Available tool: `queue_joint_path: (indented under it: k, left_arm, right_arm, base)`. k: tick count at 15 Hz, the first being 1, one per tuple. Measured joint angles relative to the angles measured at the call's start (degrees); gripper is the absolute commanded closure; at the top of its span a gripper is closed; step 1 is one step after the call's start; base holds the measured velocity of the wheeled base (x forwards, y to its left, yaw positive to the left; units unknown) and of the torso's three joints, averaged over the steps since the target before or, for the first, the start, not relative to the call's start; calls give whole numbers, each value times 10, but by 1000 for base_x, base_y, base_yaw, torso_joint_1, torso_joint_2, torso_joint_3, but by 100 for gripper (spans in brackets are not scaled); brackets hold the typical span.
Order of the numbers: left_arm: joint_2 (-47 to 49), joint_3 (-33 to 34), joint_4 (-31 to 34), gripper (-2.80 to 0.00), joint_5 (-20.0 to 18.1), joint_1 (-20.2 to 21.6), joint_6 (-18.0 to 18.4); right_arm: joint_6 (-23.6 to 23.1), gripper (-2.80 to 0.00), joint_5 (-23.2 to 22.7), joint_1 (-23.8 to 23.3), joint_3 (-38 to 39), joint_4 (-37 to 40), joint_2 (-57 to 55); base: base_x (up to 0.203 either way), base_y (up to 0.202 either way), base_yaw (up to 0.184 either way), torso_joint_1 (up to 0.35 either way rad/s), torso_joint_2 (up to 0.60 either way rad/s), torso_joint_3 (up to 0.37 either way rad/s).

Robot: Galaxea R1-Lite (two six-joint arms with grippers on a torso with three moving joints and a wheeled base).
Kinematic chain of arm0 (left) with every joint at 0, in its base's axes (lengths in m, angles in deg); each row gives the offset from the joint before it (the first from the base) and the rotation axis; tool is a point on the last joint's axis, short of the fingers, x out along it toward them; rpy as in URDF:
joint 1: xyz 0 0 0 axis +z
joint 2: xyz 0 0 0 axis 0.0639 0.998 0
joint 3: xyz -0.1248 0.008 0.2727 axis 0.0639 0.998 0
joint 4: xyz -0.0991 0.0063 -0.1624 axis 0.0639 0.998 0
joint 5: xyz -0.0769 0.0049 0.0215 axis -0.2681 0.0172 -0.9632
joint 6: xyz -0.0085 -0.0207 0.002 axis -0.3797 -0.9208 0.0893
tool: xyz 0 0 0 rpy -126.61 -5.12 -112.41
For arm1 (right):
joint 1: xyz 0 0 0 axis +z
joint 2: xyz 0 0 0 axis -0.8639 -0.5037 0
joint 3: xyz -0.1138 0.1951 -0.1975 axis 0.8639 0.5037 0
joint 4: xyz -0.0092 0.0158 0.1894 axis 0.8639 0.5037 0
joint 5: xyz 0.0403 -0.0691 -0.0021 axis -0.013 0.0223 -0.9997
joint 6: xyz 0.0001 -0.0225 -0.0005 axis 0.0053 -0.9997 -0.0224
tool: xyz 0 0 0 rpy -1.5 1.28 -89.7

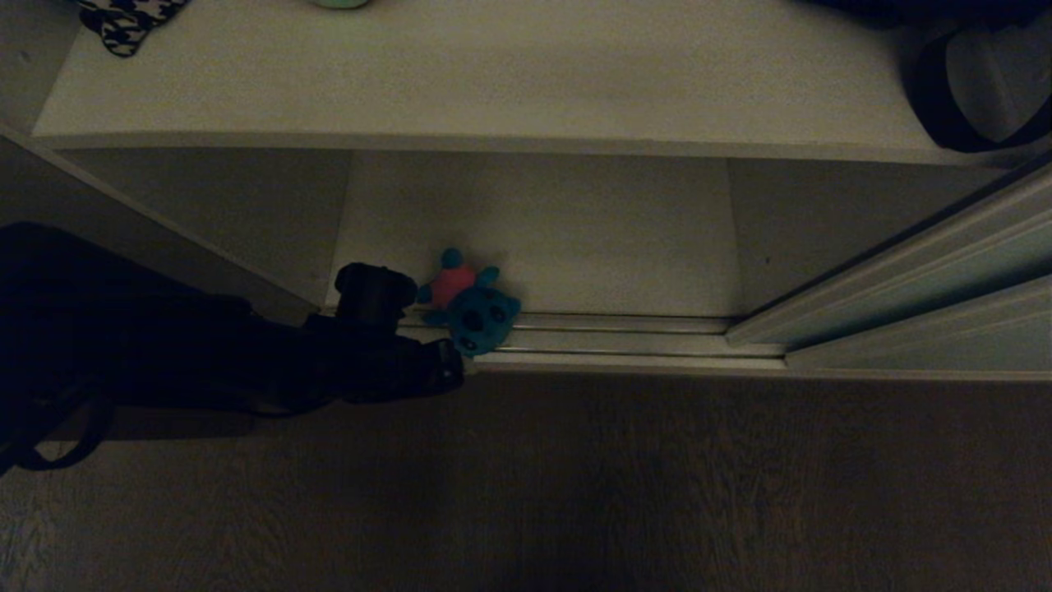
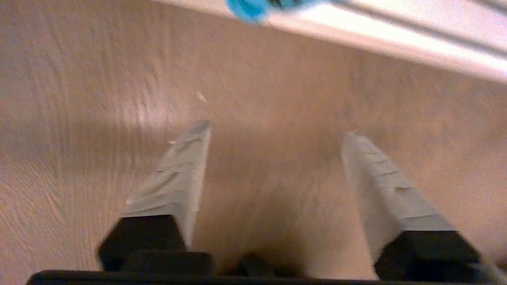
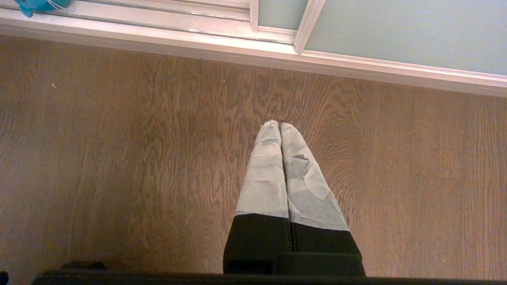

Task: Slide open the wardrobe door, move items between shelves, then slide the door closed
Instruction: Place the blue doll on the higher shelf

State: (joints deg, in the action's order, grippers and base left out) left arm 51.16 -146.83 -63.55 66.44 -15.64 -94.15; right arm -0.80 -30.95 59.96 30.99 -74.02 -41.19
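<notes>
Wood-grain floor (image 1: 575, 493) fronts the wardrobe, where the teal plush toy (image 1: 472, 304) lies on the bottom shelf (image 1: 559, 238) across the door track (image 1: 625, 337), the left end effector (image 2: 273, 134) spread empty over floor beside it, the right end effector (image 3: 280, 126) closed.

You're looking down in dim light at a brown wood-grain plank floor (image 1: 575, 485) — it runs up to a pale metal grooved floor track (image 1: 616, 337).
</notes>
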Motion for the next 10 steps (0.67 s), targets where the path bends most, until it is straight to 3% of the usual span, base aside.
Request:
queue_joint_path:
  k: [5,10]
  left_arm:
    - [60,-84,-3,-280,65,-2,-31]
    - [116,-175,-4,-280,77,-7,-82]
  right_arm:
    - [0,0,0,0,0,0,0]
    - [0,0,0,0,0,0,0]
  base:
    - [0,0,0,0,0,0]
    - [0,0,0,0,0,0]
